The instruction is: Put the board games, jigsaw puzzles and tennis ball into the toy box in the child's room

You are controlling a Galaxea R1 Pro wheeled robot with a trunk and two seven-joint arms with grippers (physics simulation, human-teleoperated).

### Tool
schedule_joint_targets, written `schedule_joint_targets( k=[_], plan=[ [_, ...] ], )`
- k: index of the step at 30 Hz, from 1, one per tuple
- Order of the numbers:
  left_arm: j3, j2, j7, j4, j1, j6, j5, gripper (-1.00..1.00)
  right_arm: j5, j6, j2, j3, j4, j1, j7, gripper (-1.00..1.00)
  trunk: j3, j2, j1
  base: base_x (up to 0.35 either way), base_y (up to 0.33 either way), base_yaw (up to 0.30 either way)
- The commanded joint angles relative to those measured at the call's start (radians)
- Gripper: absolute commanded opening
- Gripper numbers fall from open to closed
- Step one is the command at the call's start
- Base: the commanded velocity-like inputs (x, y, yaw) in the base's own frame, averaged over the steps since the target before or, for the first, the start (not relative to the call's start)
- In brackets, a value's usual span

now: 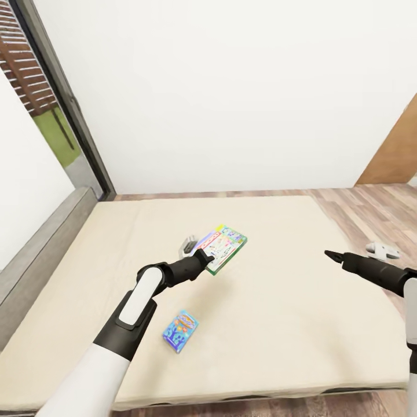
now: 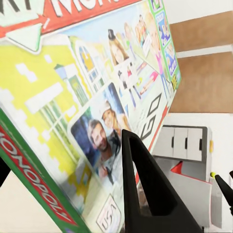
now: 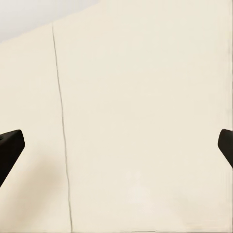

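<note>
Left claw (image 1: 204, 259) was clamped on the Monopoly box (image 1: 223, 247), lifted off the bed (image 1: 289, 324). Right claw (image 1: 329, 254) hung spread apart. Small blue game box (image 1: 180, 330) lay on the mattress.

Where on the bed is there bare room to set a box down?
Bare mattress runs wide between the blue game and the right tool, also toward the far wall. It is crowded mid-bed, where the left tool holds the Monopoly box.

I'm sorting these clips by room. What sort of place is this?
Most likely a bedroom: a wide beige bed on a wood floor, a tall window beside it, and board games lying about.
</note>
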Motion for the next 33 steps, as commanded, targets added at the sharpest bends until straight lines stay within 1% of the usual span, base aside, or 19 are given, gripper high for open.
schedule_joint_targets(
  k=[1,9,14,19,33],
  plan=[
    [0.000,0.000,0.010,-0.001,-0.001,0.000,0.013,-1.00,-0.009,0.007,0.000,0.000,0.000,-0.001,-0.004,1.00,0.002,0.007,-0.004,0.000,0.000,-0.282],
    [0.001,0.000,0.005,-0.001,0.000,0.001,0.019,-1.00,-0.009,0.007,0.009,0.008,0.000,-0.001,-0.004,1.00,0.027,0.063,-0.035,0.000,0.000,-0.282],
    [0.001,0.000,0.004,-0.001,0.001,0.001,0.019,-1.00,-0.008,0.007,0.012,0.027,0.000,-0.001,-0.004,1.00,0.043,0.098,-0.054,0.000,0.000,-0.282],
    [0.001,0.001,0.004,-0.001,0.001,0.001,0.016,-1.00,-0.008,0.007,0.013,0.038,0.000,0.000,-0.004,1.00,0.059,0.133,-0.073,0.000,0.000,-0.282],
    [0.001,0.001,0.001,-0.001,0.001,0.002,0.018,-1.00,-0.007,0.007,0.013,0.041,0.000,0.000,-0.005,1.00,0.103,0.231,-0.127,0.000,0.000,-0.283]
  ],
)
